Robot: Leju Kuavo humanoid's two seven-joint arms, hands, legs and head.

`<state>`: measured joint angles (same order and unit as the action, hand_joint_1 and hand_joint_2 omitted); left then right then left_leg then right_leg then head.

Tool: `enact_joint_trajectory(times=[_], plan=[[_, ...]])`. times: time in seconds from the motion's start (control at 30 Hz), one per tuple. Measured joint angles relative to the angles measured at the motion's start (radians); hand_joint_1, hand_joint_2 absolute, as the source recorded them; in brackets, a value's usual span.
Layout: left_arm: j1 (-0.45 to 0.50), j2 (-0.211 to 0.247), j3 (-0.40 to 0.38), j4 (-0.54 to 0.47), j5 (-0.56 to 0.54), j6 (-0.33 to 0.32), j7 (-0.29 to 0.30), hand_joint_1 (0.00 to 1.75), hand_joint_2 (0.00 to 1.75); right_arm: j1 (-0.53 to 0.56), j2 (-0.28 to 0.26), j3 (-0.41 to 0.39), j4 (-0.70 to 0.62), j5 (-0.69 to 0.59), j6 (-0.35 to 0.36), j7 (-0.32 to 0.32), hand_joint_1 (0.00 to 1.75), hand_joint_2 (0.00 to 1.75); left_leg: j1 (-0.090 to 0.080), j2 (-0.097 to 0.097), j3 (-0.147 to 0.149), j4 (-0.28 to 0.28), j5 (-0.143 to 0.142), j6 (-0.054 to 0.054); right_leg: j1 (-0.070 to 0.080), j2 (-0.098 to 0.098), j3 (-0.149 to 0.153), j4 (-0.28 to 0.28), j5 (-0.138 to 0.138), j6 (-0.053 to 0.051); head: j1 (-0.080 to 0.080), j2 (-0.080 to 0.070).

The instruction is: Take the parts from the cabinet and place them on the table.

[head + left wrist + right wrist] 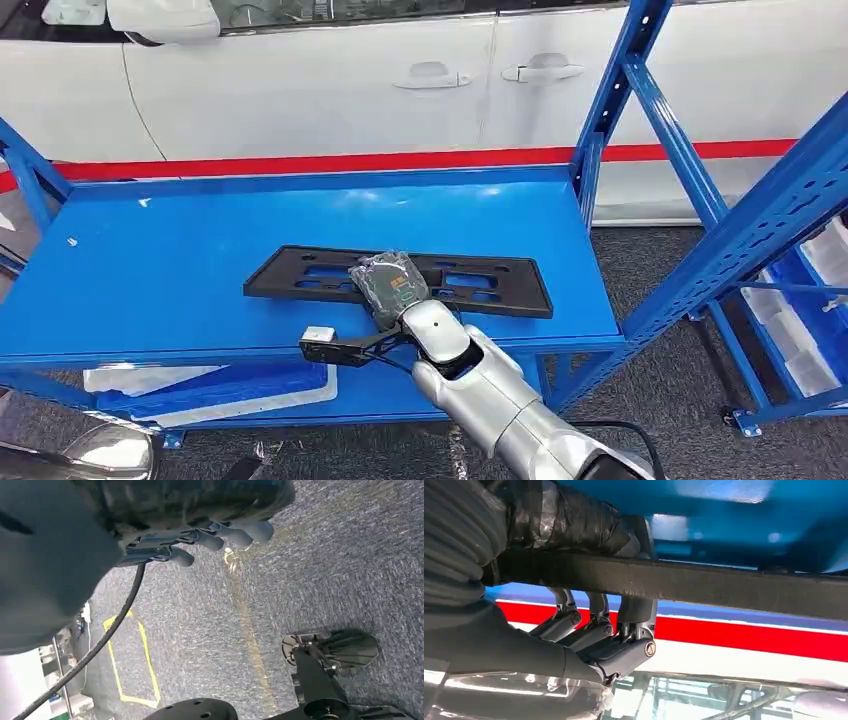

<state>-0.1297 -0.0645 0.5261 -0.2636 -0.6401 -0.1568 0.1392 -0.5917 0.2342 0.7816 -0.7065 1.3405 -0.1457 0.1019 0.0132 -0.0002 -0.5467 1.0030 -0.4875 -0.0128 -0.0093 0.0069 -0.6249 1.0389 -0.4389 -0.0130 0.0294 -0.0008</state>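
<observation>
A long black plastic frame with rectangular cut-outs is held just above the blue cabinet shelf, near its front edge. My right hand, wrapped in dark film, sits on the middle of the frame with its arm reaching in from below. In the right wrist view the fingers curl around the frame's black bar, with the thumb on the other side, so the hand grips it. My left hand hangs over grey carpet, its fingers apart and holding nothing.
A white car with a red stripe stands just behind the shelf. Blue rack uprights rise on the right, with pale bins beyond them. A lower shelf holds flat white and blue trays. Yellow tape marks the carpet.
</observation>
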Motion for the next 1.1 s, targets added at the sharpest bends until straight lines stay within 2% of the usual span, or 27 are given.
enact_joint_trajectory(times=[0.07, 0.13, 0.27, 0.47, 0.5, 0.63, 0.7, 0.8, 0.87, 0.93, 0.97, 1.0, 1.03, 1.07, 1.1], plan=[[0.000, 0.000, 0.000, 0.000, 0.000, 0.001, 0.000, 0.00, 0.00, 0.000, 0.000, 0.000, 0.000, 0.000, 0.001, 0.002, 1.47, 1.75, 0.000, 0.000, 0.000, 0.000, 0.000, 0.000, 0.000, 0.000, 0.000, 0.000, 0.000, 0.000, 0.000, 0.000], [0.000, 0.000, 0.001, 0.000, 0.000, 0.001, 0.001, 0.00, 0.00, 0.000, 0.000, 0.002, 0.000, -0.003, 0.001, 0.008, 1.59, 1.75, 0.000, 0.000, 0.000, 0.000, 0.000, 0.000, 0.000, 0.000, 0.000, 0.000, 0.000, 0.000, 0.000, 0.000], [0.000, 0.000, 0.002, 0.000, 0.004, 0.000, 0.000, 0.00, 0.00, -0.003, -0.002, 0.005, 0.000, -0.008, 0.002, 0.014, 1.69, 1.75, 0.000, 0.000, 0.000, 0.000, 0.000, 0.000, 0.000, 0.000, 0.000, 0.000, 0.000, 0.000, 0.000, 0.000], [-0.001, 0.000, 0.011, 0.000, 0.026, -0.011, -0.011, 0.00, 0.00, -0.008, -0.008, 0.014, 0.000, -0.020, -0.006, 0.012, 1.71, 1.75, 0.000, 0.000, 0.000, 0.000, 0.000, 0.000, 0.000, 0.000, 0.000, 0.000, 0.000, 0.000, 0.000, 0.000], [0.000, 0.000, 0.014, 0.000, 0.033, -0.012, -0.015, 0.00, 0.00, -0.010, -0.009, 0.017, 0.000, -0.026, -0.017, 0.008, 1.71, 1.75, 0.000, 0.000, 0.000, 0.000, 0.000, 0.000, 0.000, 0.000, 0.000, 0.000, 0.000, 0.000, 0.000, 0.000], [0.001, 0.000, 0.032, 0.000, 0.038, 0.026, -0.017, 0.00, 0.00, -0.005, -0.021, 0.021, -0.018, -0.075, -0.140, -0.050, 1.71, 1.75, 0.000, 0.000, 0.000, 0.000, 0.000, 0.000, 0.000, 0.000, 0.000, 0.000, 0.000, 0.000, 0.000, 0.000], [0.004, 0.000, 0.033, 0.000, 0.032, 0.040, -0.016, 0.00, 0.00, -0.001, -0.029, 0.021, -0.052, -0.090, -0.157, -0.063, 1.71, 1.75, 0.000, 0.001, 0.000, 0.000, 0.000, 0.000, 0.000, 0.001, 0.000, 0.000, 0.001, 0.000, -0.001, 0.000], [0.014, 0.001, 0.037, 0.000, 0.020, 0.055, -0.016, 0.00, 0.00, 0.007, -0.060, 0.021, -0.209, -0.134, -0.032, -0.043, 1.71, 1.75, 0.000, 0.001, 0.000, 0.000, 0.000, 0.000, 0.000, 0.001, 0.000, 0.000, 0.001, 0.000, 0.000, 0.000], [0.024, 0.003, 0.044, 0.000, 0.012, 0.055, -0.016, 0.00, 0.00, 0.014, -0.090, 0.021, -0.354, -0.168, 0.083, -0.005, 1.71, 1.75, 0.000, 0.001, 0.000, 0.000, 0.000, 0.000, 0.000, 0.001, -0.001, 0.000, 0.001, 0.000, 0.000, 0.000], [0.034, 0.008, 0.053, 0.000, 0.011, 0.052, -0.016, 0.00, 0.00, 0.018, -0.125, 0.020, -0.503, -0.192, 0.158, 0.029, 1.71, 1.75, -0.002, 0.001, -0.002, 0.003, -0.002, 0.002, -0.003, 0.001, 0.001, -0.006, 0.004, 0.002, 0.000, 0.000], [0.039, 0.015, 0.055, 0.000, 0.011, 0.052, -0.016, 0.00, 0.00, 0.017, -0.132, 0.020, -0.568, -0.193, 0.172, 0.044, 1.71, 1.75, -0.004, 0.000, 0.007, -0.011, 0.006, 0.024, -0.001, 0.001, 0.008, -0.020, 0.011, 0.012, -0.003, 0.000], [0.041, 0.015, 0.056, 0.000, 0.008, 0.050, -0.015, 0.00, 0.00, 0.022, -0.146, 0.020, -0.620, -0.190, 0.176, 0.055, 1.71, 1.75, 0.015, 0.007, 0.028, -0.051, 0.031, 0.033, 0.002, 0.004, 0.012, -0.023, 0.006, 0.011, -0.004, 0.000], [0.041, 0.015, 0.057, 0.000, 0.002, 0.050, -0.013, 0.00, 0.00, 0.021, -0.162, 0.021, -0.685, -0.177, 0.175, 0.062, 1.71, 1.75, 0.013, 0.011, 0.041, -0.073, 0.041, 0.030, 0.001, 0.003, 0.010, -0.014, -0.006, 0.017, 0.000, 0.000], [0.040, 0.018, 0.058, 0.000, -0.002, 0.050, -0.009, 0.00, 0.00, 0.020, -0.185, 0.022, -0.758, -0.156, 0.170, 0.071, 1.71, 1.75, 0.017, 0.011, 0.045, -0.080, 0.046, 0.035, -0.002, 0.004, -0.010, 0.036, -0.044, 0.021, 0.002, 0.000], [0.040, 0.020, 0.059, 0.000, -0.008, 0.050, -0.008, 0.00, 0.00, 0.024, -0.200, 0.024, -0.824, -0.132, 0.165, 0.081, 1.71, 1.75, 0.018, 0.011, 0.042, -0.080, 0.046, 0.035, -0.006, 0.004, -0.041, 0.107, -0.082, 0.026, 0.002, 0.000]])
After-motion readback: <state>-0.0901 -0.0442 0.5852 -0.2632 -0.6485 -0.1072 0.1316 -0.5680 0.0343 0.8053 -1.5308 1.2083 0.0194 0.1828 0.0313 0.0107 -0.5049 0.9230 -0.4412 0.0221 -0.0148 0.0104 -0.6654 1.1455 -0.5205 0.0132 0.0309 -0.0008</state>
